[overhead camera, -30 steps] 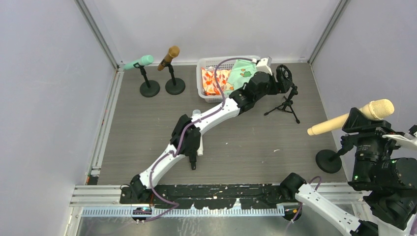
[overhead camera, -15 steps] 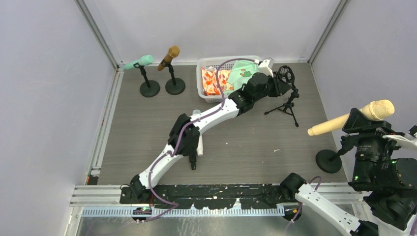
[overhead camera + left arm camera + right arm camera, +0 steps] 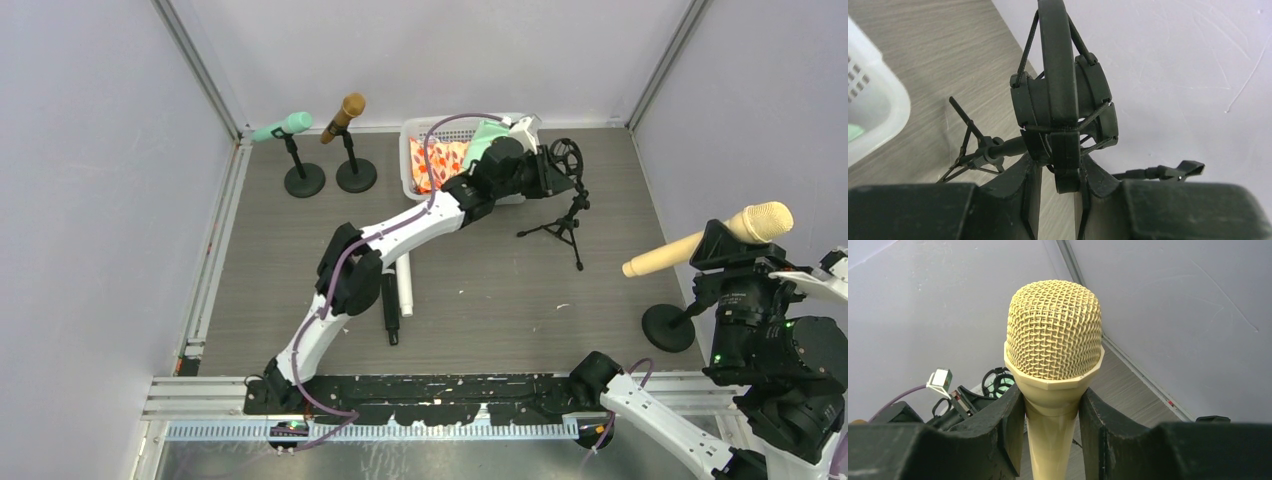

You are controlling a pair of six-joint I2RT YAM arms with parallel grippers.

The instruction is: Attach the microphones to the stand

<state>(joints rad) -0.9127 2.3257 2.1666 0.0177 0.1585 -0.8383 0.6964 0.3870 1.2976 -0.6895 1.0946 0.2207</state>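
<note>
My left gripper (image 3: 548,170) is shut on the ring-shaped shock mount (image 3: 1060,100) of a small black tripod stand (image 3: 560,228), which leans beside the basket. My right gripper (image 3: 722,248) is shut on the neck of a cream microphone (image 3: 1054,340), held tilted above a round-base stand (image 3: 668,327); whether it sits in that stand's clip is hidden. A black microphone (image 3: 391,312) and a white microphone (image 3: 406,290) lie on the table under the left arm. A green microphone (image 3: 283,127) and a brown microphone (image 3: 343,115) sit on stands at the back left.
A white basket (image 3: 412,128) with colourful bags stands at the back centre, its corner (image 3: 878,115) close to the tripod's legs. Grey walls close in the table on three sides. The arms' base rail (image 3: 420,392) runs along the near edge.
The left gripper shut on the shock mount and dragged the tripod stand left and nearer. The left elbow swung left, uncovering the two lying microphones. The right arm barely moved.
</note>
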